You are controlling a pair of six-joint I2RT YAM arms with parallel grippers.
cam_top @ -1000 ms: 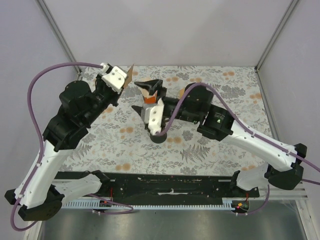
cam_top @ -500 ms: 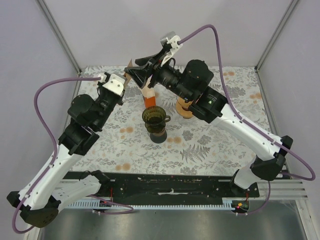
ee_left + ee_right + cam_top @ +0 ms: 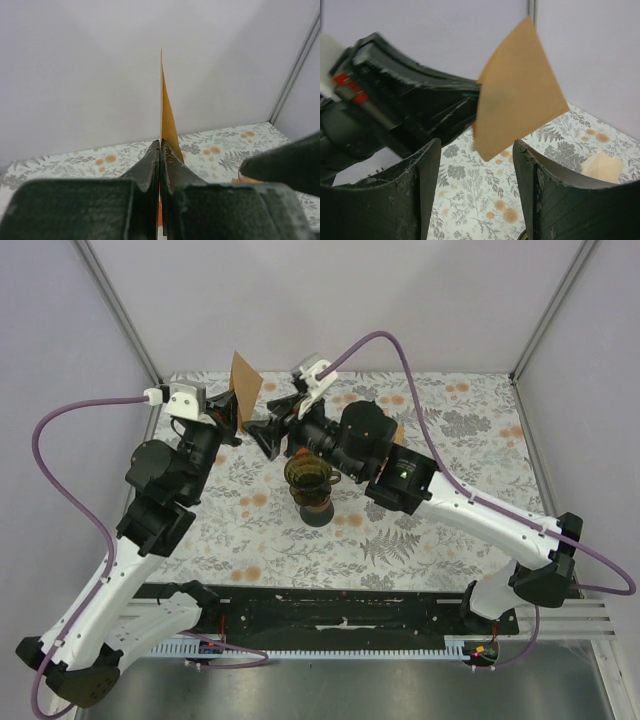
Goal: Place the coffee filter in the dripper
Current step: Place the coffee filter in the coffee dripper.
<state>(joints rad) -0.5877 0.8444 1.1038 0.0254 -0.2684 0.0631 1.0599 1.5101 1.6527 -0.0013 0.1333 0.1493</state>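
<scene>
Floral worktop [image 3: 450, 440], dripper [image 3: 308, 472] empty; left end effector [image 3: 160, 146] clamped on flat coffee filter [image 3: 520, 85]; right end effector [image 3: 475, 145] parted, empty. Risk: mistimed handover drops or creases filter.

Tan coffee filter [image 3: 243, 388], amber-brown dripper [image 3: 310, 473], grey-and-orange floral tablecloth [image 3: 430, 532]

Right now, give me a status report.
Left gripper shut on coffee filter, held aloft. Right gripper open, facing it. Dripper empty, nothing covering it.
</scene>
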